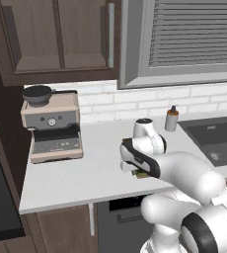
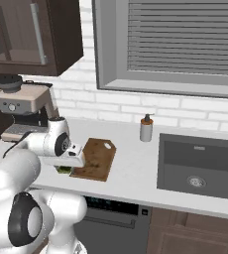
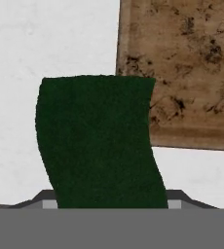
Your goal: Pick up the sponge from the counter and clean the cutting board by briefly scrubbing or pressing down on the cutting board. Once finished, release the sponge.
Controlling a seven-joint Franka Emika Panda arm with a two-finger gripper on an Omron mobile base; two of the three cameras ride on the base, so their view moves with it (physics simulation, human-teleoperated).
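Note:
The sponge [image 3: 99, 141] shows its dark green top between the two finger tips of my gripper [image 3: 109, 200], which is shut on it. The sponge hangs just over the near corner of the brown cutting board [image 3: 192, 73], partly above the white counter [image 3: 50, 39]. From the right base view the hand [image 2: 66, 166] is low at the board's left end [image 2: 96, 158], with a bit of green sponge [image 2: 64, 169] under it. In the left base view a sliver of sponge [image 1: 142, 174] peeks out below the hand, and the arm hides the board.
A coffee machine [image 1: 51, 126] stands at the counter's left, against the brick wall. A soap bottle [image 2: 146, 129] stands beside the dark sink [image 2: 200, 168] on the right. Bare counter [image 2: 131, 173] lies between board and sink. Upper cabinets hang overhead.

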